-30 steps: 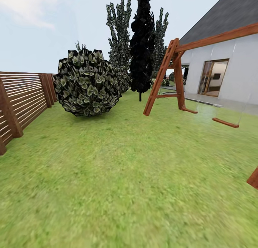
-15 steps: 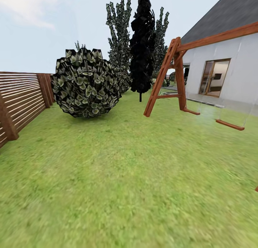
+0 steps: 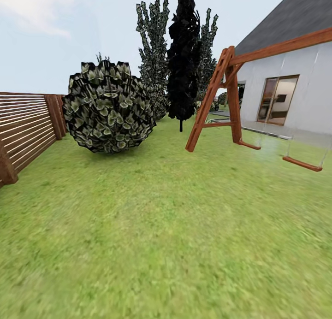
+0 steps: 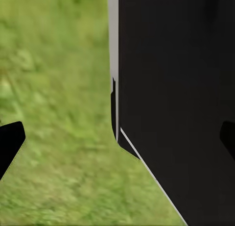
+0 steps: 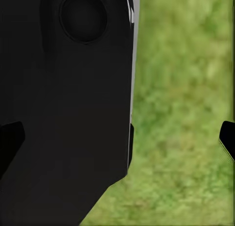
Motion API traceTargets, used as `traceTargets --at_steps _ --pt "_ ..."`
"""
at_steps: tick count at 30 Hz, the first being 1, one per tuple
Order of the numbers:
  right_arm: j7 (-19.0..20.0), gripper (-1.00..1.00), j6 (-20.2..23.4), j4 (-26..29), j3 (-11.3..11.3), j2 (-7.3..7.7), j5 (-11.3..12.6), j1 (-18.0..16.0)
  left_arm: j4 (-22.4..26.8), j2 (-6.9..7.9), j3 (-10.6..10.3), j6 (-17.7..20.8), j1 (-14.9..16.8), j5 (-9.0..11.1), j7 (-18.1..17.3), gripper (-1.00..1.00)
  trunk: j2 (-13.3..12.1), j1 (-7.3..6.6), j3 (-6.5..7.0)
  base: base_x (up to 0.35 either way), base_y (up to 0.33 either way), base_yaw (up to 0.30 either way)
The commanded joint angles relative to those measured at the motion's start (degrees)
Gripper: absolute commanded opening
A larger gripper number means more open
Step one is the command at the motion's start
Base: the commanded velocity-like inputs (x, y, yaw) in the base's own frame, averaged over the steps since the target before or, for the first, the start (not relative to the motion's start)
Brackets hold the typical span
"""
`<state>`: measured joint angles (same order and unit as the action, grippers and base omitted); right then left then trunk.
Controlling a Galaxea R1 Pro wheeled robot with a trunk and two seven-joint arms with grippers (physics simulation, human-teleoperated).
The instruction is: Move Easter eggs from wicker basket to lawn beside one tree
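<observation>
Mottled green lawn (image 3: pixel 161 227) below both end effectors; each one's fingertips spread wide, empty. Round leafy bush (image 3: pixel 109 107), slatted wood fence (image 3: pixel 27 127) ahead.

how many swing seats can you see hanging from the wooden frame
2: red-brown swing seats hang low over the lawn at right, under the swing frame. The frame runs past the picture's edge, so more may hang there.

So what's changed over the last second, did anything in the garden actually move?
Only the camera: the view has crept forward. The swing set and its seats slid right, the fence left. The round bush, black cypress and lawn stand as before.
</observation>
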<state>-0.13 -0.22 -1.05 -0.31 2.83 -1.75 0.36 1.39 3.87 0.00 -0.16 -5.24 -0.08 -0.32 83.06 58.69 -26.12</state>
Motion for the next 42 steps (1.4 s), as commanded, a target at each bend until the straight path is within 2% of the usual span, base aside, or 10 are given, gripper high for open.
traceTargets --at_steps 1,42 --pt "0.0 1.00 0.0 0.0 0.0 0.00 -0.2 0.0 0.1 0.00 0.0 0.0 0.0 0.0 0.0 1.00 0.0 0.04 -0.03 0.318 0.000 0.000" --pt "0.0 1.00 0.0 0.0 0.0 -0.01 -0.3 0.0 0.1 0.00 0.0 0.0 0.0 0.0 0.0 1.00 0.0 0.04 -0.03 0.318 0.000 0.000"
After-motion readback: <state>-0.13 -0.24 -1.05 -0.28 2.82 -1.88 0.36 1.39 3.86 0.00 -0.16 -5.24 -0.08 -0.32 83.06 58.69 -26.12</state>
